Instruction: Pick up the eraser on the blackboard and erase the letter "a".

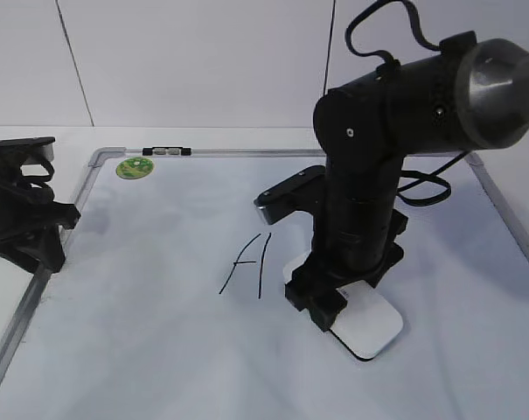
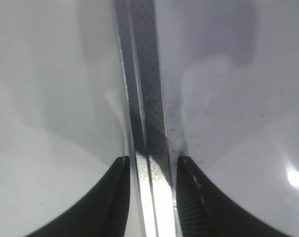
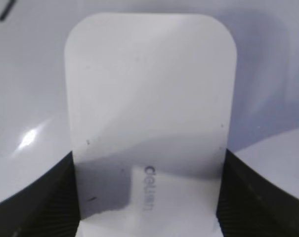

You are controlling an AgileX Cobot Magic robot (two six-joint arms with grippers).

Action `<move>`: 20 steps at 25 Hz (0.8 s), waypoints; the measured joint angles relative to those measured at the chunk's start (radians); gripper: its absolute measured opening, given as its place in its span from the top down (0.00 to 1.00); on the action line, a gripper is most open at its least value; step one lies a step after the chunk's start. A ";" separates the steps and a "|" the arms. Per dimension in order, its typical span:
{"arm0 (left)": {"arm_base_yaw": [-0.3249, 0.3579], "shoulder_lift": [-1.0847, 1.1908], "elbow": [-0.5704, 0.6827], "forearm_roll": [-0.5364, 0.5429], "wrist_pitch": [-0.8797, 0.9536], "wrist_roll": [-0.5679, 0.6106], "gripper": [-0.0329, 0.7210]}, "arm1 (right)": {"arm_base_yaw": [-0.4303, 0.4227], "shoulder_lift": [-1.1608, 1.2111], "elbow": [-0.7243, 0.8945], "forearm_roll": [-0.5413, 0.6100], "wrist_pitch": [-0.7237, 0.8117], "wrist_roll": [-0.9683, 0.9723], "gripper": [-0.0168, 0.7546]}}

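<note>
The white eraser (image 1: pixel 373 324) lies flat on the blackboard (image 1: pixel 115 350), right of centre. My right gripper (image 1: pixel 334 302) reaches down onto its middle, one finger against each long side. In the right wrist view the eraser (image 3: pixel 149 98) fills the gap between the fingers of that gripper (image 3: pixel 148 197). No small letter "a" shows; the arm and eraser cover the board right of the capital "A" (image 1: pixel 247 262). My left gripper (image 1: pixel 37 236) rests at the board's left edge. Its fingers (image 2: pixel 151 197) stand slightly apart, and the silver frame (image 2: pixel 144 98) shows between them.
A round green sticker (image 1: pixel 135 168) sits at the board's far left corner, next to a small black clip (image 1: pixel 168 151) on the top frame. A short black stroke (image 3: pixel 6 11) shows at the top left of the right wrist view. A white wall stands behind the table.
</note>
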 joint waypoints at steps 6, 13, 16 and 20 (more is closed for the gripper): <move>0.000 0.000 0.000 0.000 0.002 0.000 0.64 | 0.008 0.000 0.001 -0.008 0.000 0.009 0.26; 0.000 0.000 0.000 0.000 0.002 0.000 0.64 | -0.035 0.002 0.001 -0.023 0.008 0.063 0.26; 0.000 0.000 0.000 0.000 0.002 0.000 0.64 | -0.080 0.002 0.001 -0.017 0.013 0.070 0.26; 0.000 0.000 0.000 0.000 0.002 0.000 0.64 | -0.125 0.002 0.001 -0.019 0.023 0.072 0.26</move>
